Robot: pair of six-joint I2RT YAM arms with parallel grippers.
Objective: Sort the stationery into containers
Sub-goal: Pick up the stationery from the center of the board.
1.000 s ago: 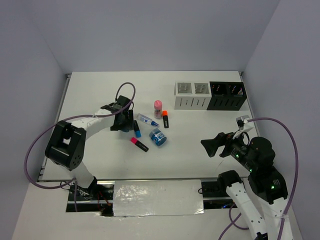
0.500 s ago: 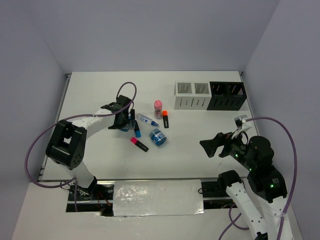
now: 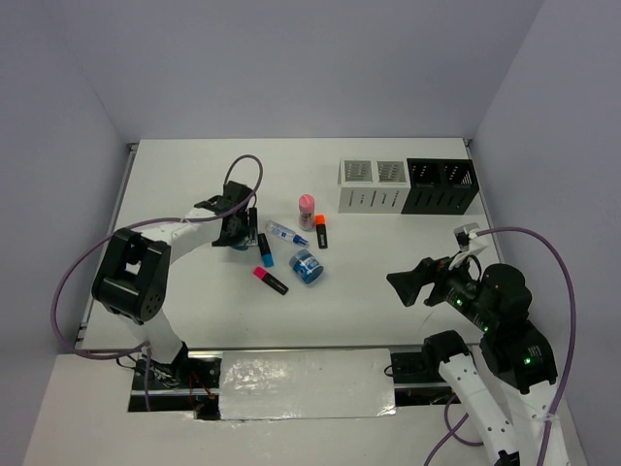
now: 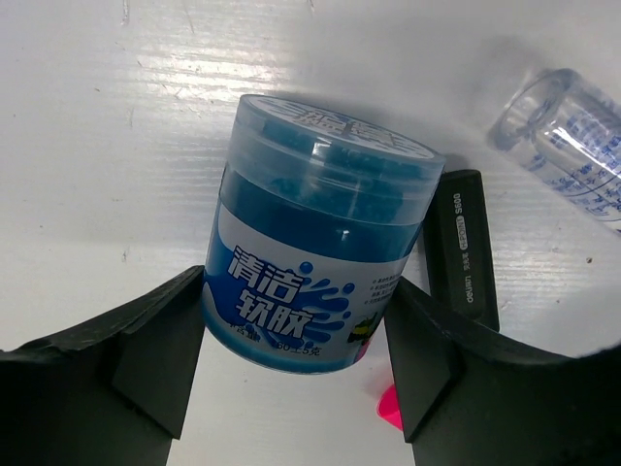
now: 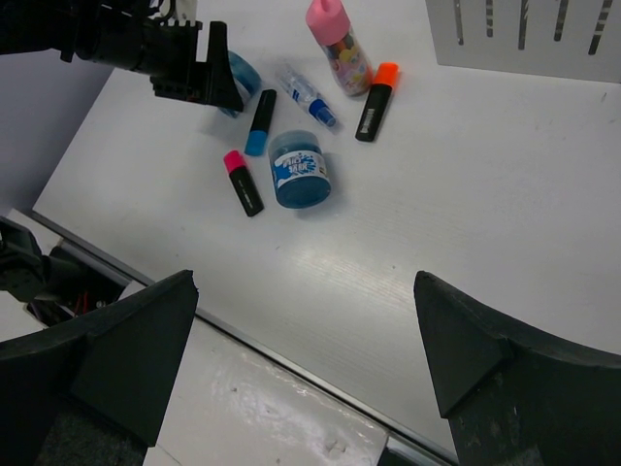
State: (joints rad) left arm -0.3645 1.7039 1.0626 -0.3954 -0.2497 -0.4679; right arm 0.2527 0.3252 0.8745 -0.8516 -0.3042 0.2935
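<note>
My left gripper [image 3: 238, 231] is shut on a round blue jar [image 4: 315, 252] with a clear lid, one finger on each side of it, at the left end of the stationery cluster. A black highlighter body [image 4: 466, 243] and the pen's clear end [image 4: 568, 136] lie just beyond it. On the table lie a pink-capped bottle [image 3: 305, 209], a white-blue pen [image 3: 287, 233], an orange highlighter [image 3: 320, 231], a blue highlighter [image 3: 264, 249], a pink highlighter [image 3: 271, 280] and a second blue jar [image 3: 307, 266]. My right gripper [image 3: 403, 282] is open and empty above the bare table, right of the cluster.
Two white boxes [image 3: 373, 184] and two black boxes [image 3: 441, 184] stand in a row at the back right. The table's metal front edge [image 5: 291, 364] runs below the right gripper. Grey walls close the left, back and right sides.
My left gripper has shifted slightly back and to the left, staying around the blue jar. The right gripper has barely moved.
</note>
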